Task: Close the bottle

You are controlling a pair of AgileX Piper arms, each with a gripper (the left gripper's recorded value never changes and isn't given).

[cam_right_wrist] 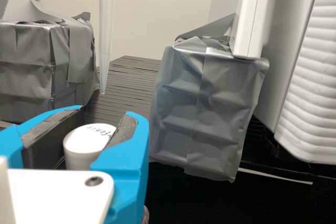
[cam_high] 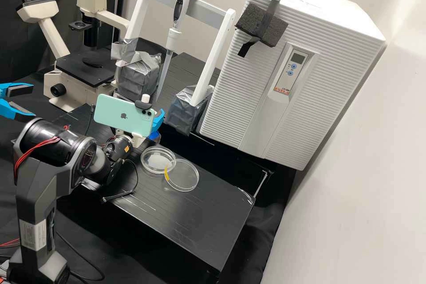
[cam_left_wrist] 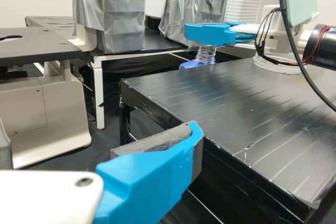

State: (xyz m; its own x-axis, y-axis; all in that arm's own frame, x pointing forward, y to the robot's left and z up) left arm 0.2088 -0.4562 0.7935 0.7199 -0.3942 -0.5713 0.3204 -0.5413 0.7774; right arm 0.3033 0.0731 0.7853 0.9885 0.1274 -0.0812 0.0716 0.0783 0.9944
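Observation:
A clear bottle with a threaded neck [cam_left_wrist: 206,54] stands at the far edge of the raised black platform [cam_left_wrist: 236,108]. Directly above the neck, my right gripper [cam_left_wrist: 210,32] is shut on a white cap [cam_right_wrist: 89,140], which sits between the blue fingers [cam_right_wrist: 121,150]. In the high view that right gripper [cam_high: 157,122] is behind the mint phone, which hides the bottle. My left gripper [cam_high: 17,99] hangs open and holding nothing at the far left, well away from the bottle; one of its fingers [cam_left_wrist: 157,166] is low beside the platform's near corner.
Two petri dishes [cam_high: 157,159] [cam_high: 182,175] lie on the platform [cam_high: 191,213]. A mint phone [cam_high: 124,115] is mounted on the right arm. A microscope [cam_high: 66,66] stands at the back left, a pipette [cam_high: 175,31] hangs from a white stand with taped feet [cam_right_wrist: 205,114], and a white machine [cam_high: 288,66] stands at the right.

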